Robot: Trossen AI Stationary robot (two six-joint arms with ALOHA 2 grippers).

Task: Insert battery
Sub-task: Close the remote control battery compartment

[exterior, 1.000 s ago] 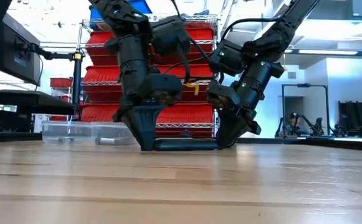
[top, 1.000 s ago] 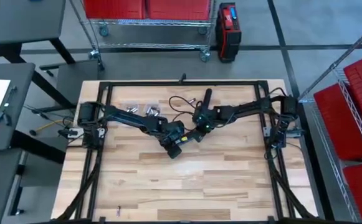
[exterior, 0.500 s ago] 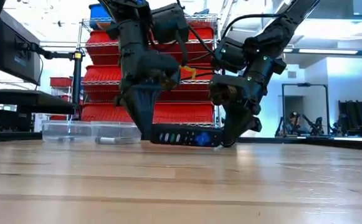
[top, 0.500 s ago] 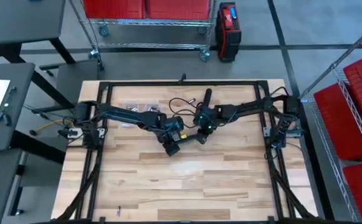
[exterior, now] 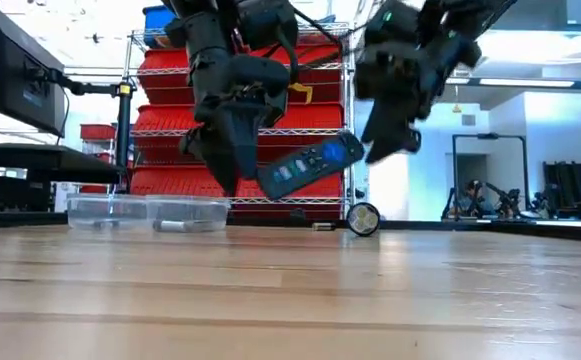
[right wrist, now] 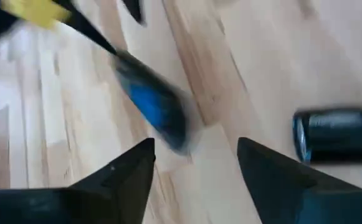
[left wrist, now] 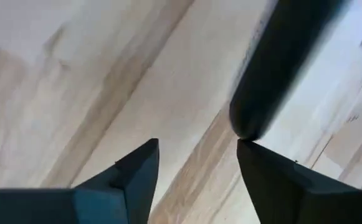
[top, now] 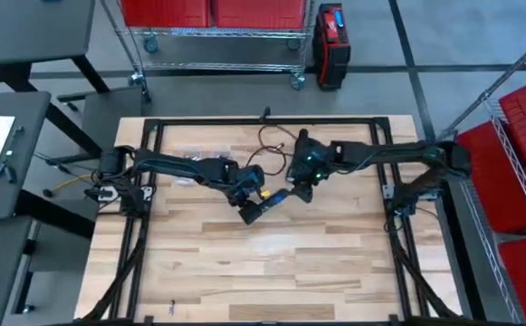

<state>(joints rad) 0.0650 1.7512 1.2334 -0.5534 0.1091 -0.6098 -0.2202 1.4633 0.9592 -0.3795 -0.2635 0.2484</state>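
Now the remote (exterior: 308, 165) is held clear of the table (exterior: 290, 290), tilted, pinched at one end by the left gripper (exterior: 232, 160), its free end reaching toward the right gripper (exterior: 385, 135), which hangs just beside it with fingers spread and nothing between them. Since only one end is gripped, the remote could pivot or slip out and drop. A black flashlight lies on the table below the right gripper and could roll off if knocked.
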